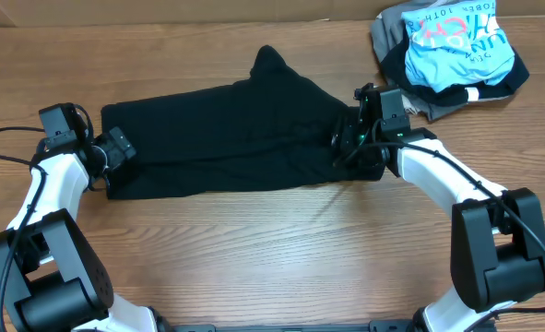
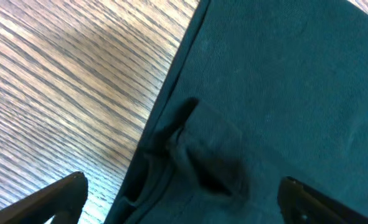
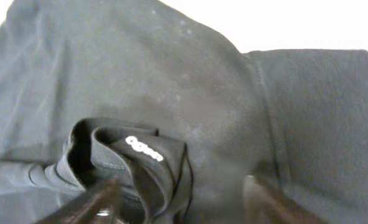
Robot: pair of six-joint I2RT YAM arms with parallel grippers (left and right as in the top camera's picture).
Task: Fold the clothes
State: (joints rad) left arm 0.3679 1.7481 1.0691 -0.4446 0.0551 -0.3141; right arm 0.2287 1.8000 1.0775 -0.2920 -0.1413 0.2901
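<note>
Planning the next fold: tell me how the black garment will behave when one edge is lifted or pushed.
Probably floppy: the black garment lies flat and its edge sits in a bunched fold by the white lettering. Likely light, since the cloth looks thin. Pushed across the wooden table, it would probably wrinkle rather than slide; creases show.

even, bright overhead view; right wrist view hazy, perhaps overexposed
</note>
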